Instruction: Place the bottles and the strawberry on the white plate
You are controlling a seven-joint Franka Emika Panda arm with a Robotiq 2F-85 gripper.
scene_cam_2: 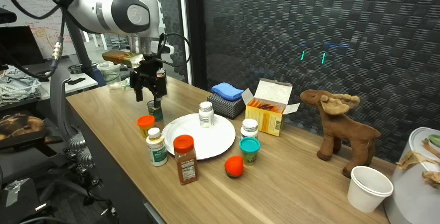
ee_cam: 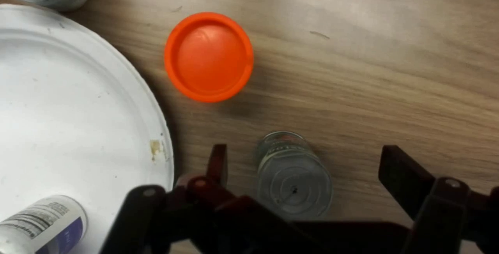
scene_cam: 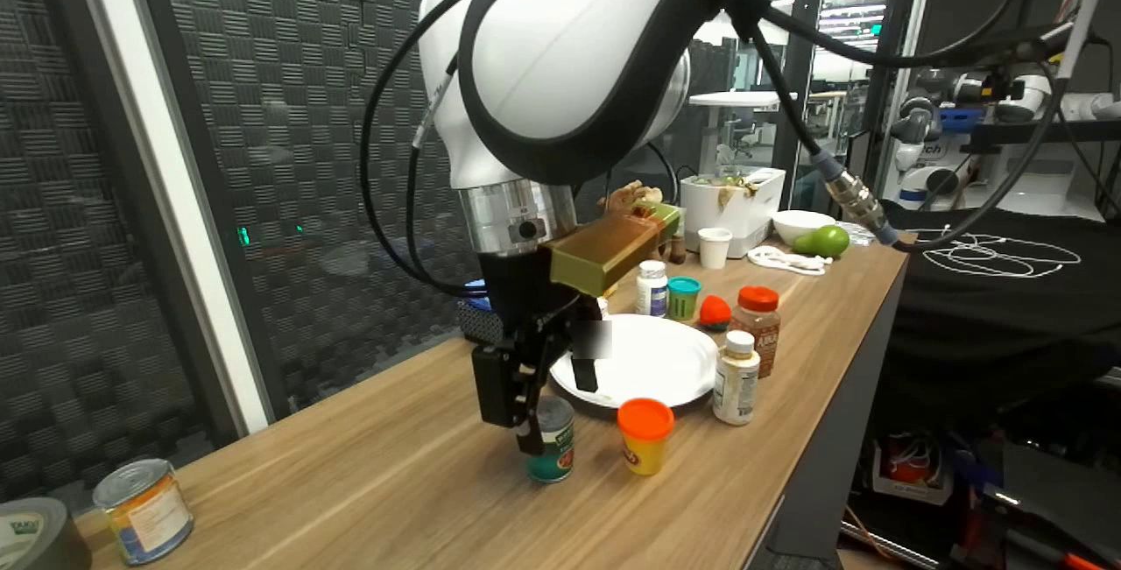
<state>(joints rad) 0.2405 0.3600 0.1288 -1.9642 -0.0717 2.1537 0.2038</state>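
Observation:
The white plate (scene_cam_2: pixel 192 145) lies on the table with one white bottle (scene_cam_2: pixel 206 115) standing on it. Around it stand a white-capped bottle (scene_cam_2: pixel 157 150), a red-capped bottle (scene_cam_2: pixel 186 165), a teal-capped tub (scene_cam_2: pixel 249 153), another white bottle (scene_cam_2: pixel 249 127) and a yellow tub with an orange lid (scene_cam: pixel 645 439), its lid also in the wrist view (ee_cam: pixel 209 57). The red strawberry (scene_cam_2: pixel 234 167) lies beside the teal-capped tub, off the plate. My gripper (ee_cam: pixel 306 166) is open and empty, pointing down over the green tin can (ee_cam: pixel 295 185), which stands between the spread fingers without visible contact.
A second can (scene_cam: pixel 144 509) and a tape roll (scene_cam: pixel 39 535) stand at the near left in an exterior view. A yellow box (scene_cam_2: pixel 266 119), a dark box with blue cloth (scene_cam_2: pixel 227 103), a plush moose (scene_cam_2: pixel 343 127) and paper cups (scene_cam_2: pixel 369 189) line the table's back and end.

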